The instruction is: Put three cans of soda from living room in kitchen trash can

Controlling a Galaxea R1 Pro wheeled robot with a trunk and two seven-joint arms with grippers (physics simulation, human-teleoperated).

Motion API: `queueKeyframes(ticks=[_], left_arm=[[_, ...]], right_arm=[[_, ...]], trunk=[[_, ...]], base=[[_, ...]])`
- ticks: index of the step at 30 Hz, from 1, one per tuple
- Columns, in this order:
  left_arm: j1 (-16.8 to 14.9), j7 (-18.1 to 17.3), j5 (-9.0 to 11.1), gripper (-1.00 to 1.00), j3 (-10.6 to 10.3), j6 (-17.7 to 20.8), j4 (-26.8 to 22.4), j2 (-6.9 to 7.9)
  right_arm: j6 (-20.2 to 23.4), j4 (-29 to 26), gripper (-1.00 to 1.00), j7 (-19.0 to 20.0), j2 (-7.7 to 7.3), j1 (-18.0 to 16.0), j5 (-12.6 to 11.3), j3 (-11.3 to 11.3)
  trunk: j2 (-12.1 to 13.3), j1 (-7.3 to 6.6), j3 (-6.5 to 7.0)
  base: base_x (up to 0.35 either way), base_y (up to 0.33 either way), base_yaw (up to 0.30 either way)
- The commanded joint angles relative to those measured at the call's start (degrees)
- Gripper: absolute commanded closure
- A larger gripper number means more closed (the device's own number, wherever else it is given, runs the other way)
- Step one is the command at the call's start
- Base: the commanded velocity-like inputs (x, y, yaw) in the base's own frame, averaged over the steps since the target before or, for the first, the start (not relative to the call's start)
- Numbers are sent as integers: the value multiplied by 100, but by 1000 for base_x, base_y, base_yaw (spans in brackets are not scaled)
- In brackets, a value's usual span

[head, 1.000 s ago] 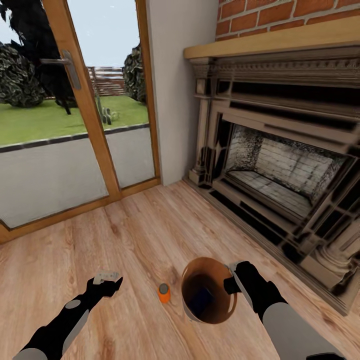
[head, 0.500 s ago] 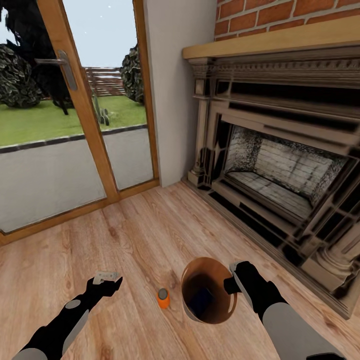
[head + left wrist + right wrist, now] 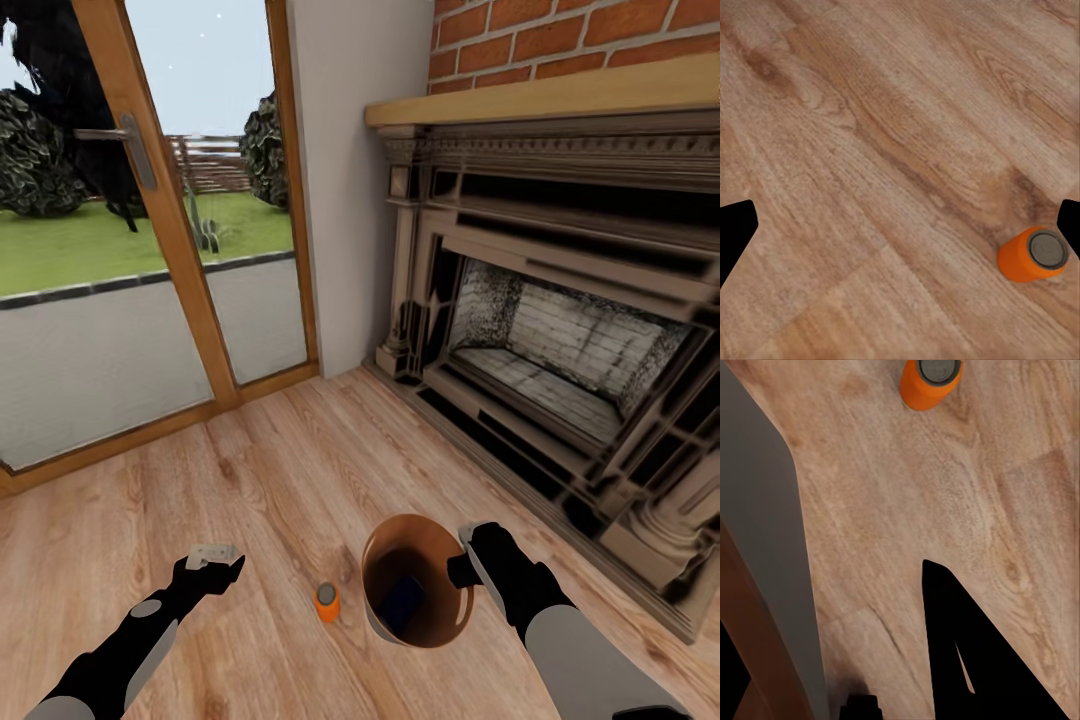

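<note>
Right end effector (image 3: pixel 466 556) grips the rim of the trash can (image 3: pixel 417 580), a round bin with a brown inside, held just above the wood floor (image 3: pixel 290 470). One orange soda can (image 3: pixel 327 601) with a dark grey top stands upright on the floor just beside the bin, between the two arms. Left end effector (image 3: pixel 212 556) hovers near the can with its fingers spread wide and nothing between them. Beyond, a carved dark fireplace (image 3: pixel 560 350) under red brick stands to the right, and a glass door (image 3: pixel 150 230) with a wooden frame to the left.
</note>
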Motion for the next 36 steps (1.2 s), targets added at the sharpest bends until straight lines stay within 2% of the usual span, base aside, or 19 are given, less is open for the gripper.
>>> queueKeyframes(ticks=[1, 36], left_arm=[[0, 0, -3, -100, -1, 3, 2, 0], [0, -10, -7, -100, -2, 16, 1, 0]], right_arm=[[-4, 1, 100, 17, 1, -1, -112, -3], [-4, 2, 100, 17, 1, -1, -112, -3]], trunk=[[41, -23, 19], [1445, -791, 647]], base=[[0, 0, 0], [0, 0, 0]])
